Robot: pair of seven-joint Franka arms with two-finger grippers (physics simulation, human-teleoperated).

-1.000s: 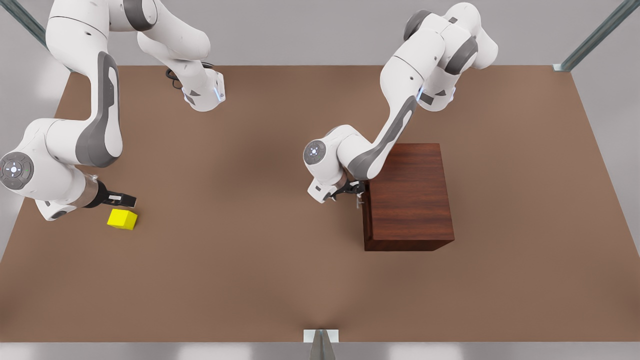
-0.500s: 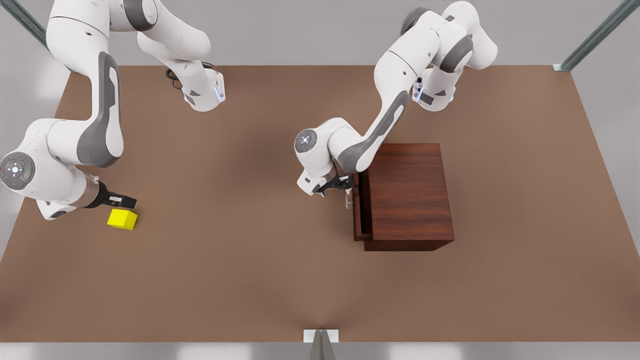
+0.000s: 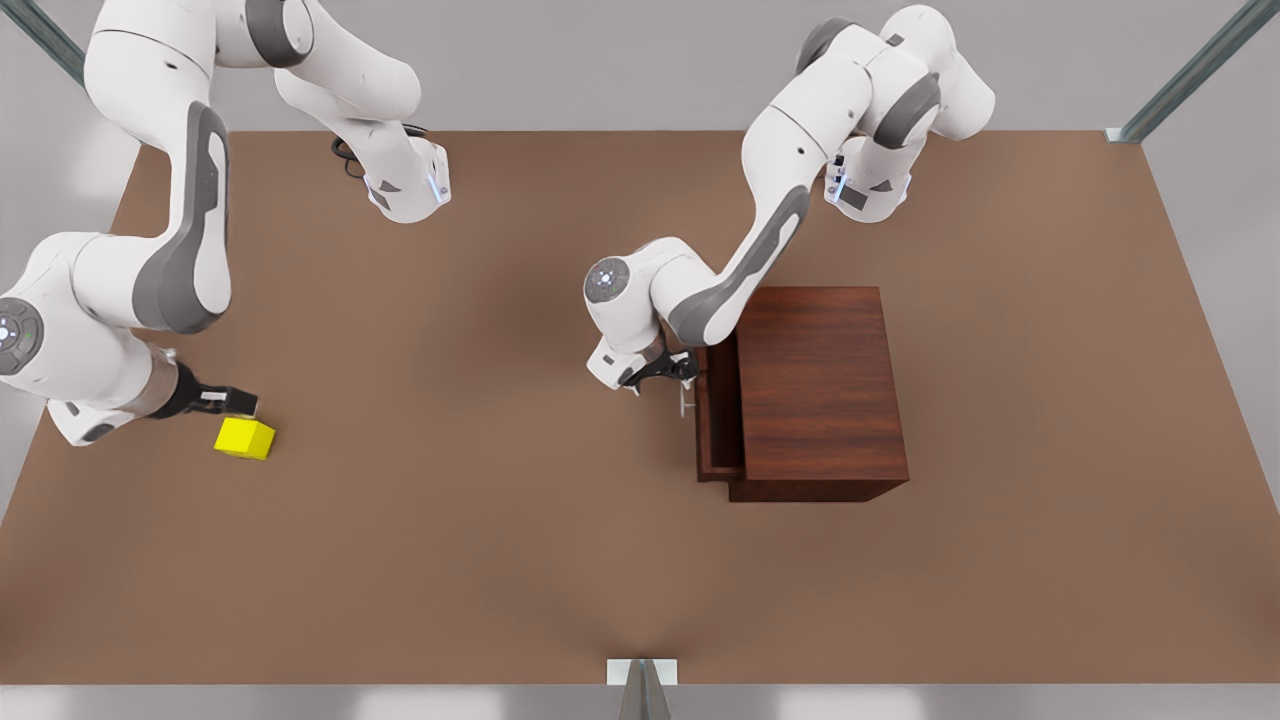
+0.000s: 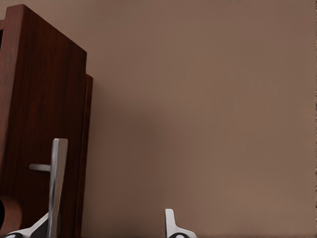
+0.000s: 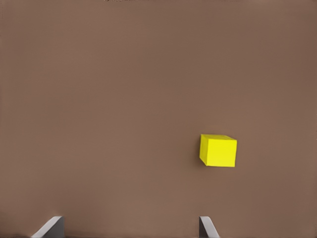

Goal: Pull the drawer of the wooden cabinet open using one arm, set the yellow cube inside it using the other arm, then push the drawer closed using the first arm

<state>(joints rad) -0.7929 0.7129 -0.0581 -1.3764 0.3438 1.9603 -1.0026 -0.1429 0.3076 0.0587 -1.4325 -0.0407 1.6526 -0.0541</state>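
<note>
One drawer (image 3: 718, 420) juts partly out — interior seemingly bare — left gripper (image 3: 684, 378) at its handle (image 4: 56, 186), fingers apart.

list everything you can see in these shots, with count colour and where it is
wooden cabinet: 1, dark reddish-brown, on the table at the front view's right
drawer: 1, reddish-brown, partly pulled out
handle: 1, silver bar, on the drawer front
yellow cube: 1, on the table at the front view's left
table: 1, brown
left claw: 1, open, at the handle
right claw: 1, open, just beside the cube, not gripping it
</note>
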